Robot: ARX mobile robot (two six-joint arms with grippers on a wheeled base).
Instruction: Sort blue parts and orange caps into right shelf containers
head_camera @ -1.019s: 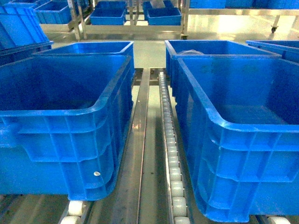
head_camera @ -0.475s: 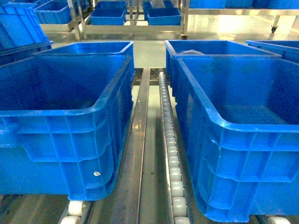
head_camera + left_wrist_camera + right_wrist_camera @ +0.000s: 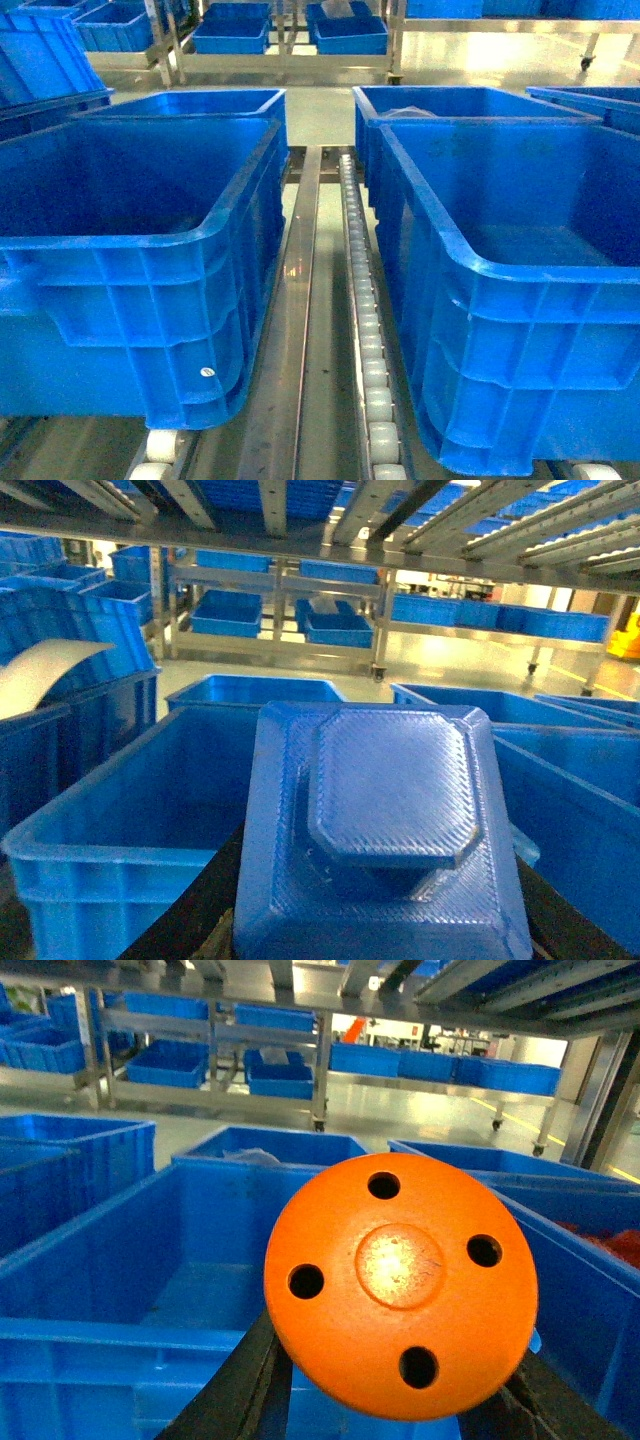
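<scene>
Nothing's moved in my head view since a second ago. My left fingers (image 3: pixel 375 930) hold a blue ribbed square plastic part (image 3: pixel 385 830), lower centre, the deep blue crate (image 3: pixel 130 820) ahead and lower left. My right fingers (image 3: pixel 400 1400) hold an orange round four-holed cap (image 3: pixel 400 1285), its face toward the camera, with another bright blue crate (image 3: pixel 130 1290) ahead-left, closer to this arm.

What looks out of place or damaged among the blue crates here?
Nothing stands out. The near left crate and near right crate sit squarely on the roller rails, undamaged, with no spill visible.
</scene>
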